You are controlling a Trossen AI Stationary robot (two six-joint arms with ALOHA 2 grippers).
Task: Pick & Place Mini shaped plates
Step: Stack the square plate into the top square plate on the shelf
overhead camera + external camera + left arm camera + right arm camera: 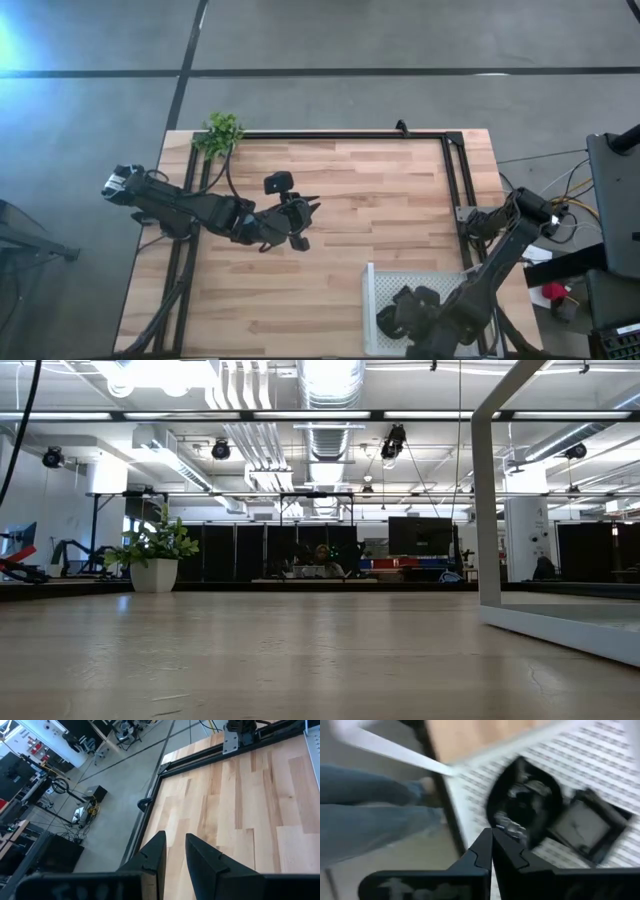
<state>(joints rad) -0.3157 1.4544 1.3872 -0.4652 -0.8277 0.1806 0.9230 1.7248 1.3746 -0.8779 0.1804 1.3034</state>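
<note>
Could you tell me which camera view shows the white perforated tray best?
The right wrist view: the white perforated tray fills about half of it, black plates lying in it. The high view shows it partly hidden under the right arm; the low view only its rim; the left wrist view only a small piece at the edge.

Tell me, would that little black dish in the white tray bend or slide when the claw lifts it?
The black dish looks rigid and moulded, so it probably won't bend. Its glossy surface may be slippery. The raised rim gives the shut right gripper a thin edge to pinch, so it might tilt.
</note>
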